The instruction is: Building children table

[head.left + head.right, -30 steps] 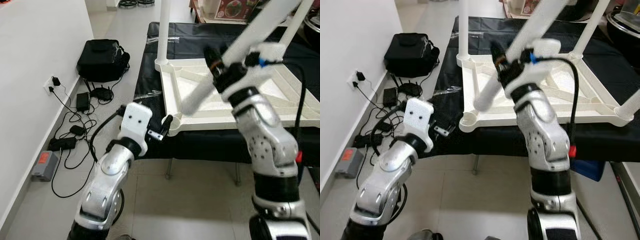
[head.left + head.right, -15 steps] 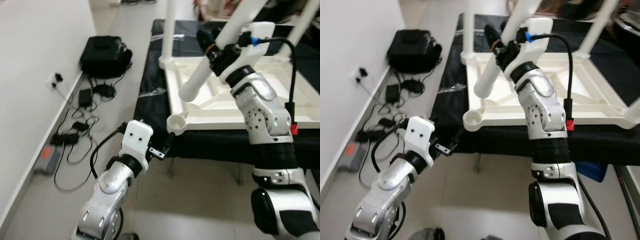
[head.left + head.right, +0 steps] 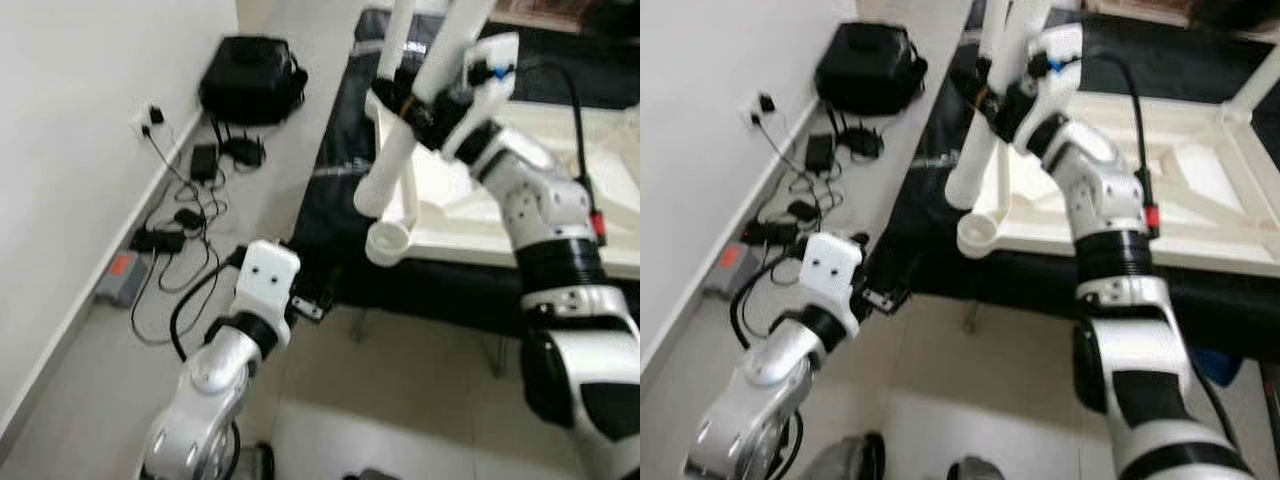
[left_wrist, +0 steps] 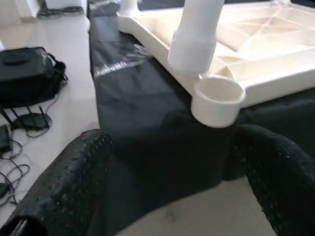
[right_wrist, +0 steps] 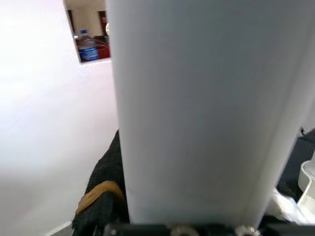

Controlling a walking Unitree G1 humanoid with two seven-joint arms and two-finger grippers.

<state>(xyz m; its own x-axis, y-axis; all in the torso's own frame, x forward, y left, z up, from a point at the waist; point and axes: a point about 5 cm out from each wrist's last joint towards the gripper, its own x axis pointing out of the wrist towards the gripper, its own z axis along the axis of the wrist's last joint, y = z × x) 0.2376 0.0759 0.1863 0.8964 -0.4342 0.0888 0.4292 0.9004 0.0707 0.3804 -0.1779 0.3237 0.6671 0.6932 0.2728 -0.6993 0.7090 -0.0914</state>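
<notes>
An upside-down white plastic table top (image 3: 520,215) lies on a black-covered surface. Its near-left corner has a round open socket (image 3: 388,243), also seen between my left fingers in the left wrist view as the socket (image 4: 218,101). My right gripper (image 3: 412,100) is shut on a loose white table leg (image 3: 392,160). The leg is tilted, and its lower end hangs just above that socket without entering it. My left gripper (image 4: 174,137) is open, low and in front of the corner, holding nothing. Another leg (image 3: 401,25) stands in the far-left corner.
The black cloth (image 4: 138,98) hangs over the surface's near edge. On the floor to the left lie a black bag (image 3: 250,75), tangled cables and adapters (image 3: 190,205) and an orange-marked box (image 3: 120,278) along the white wall. Open tiled floor lies below the left arm.
The camera shifted. My right gripper has swung the leg left and more upright, so its end now hangs over the corner socket. My left gripper has dropped away from that corner.
</notes>
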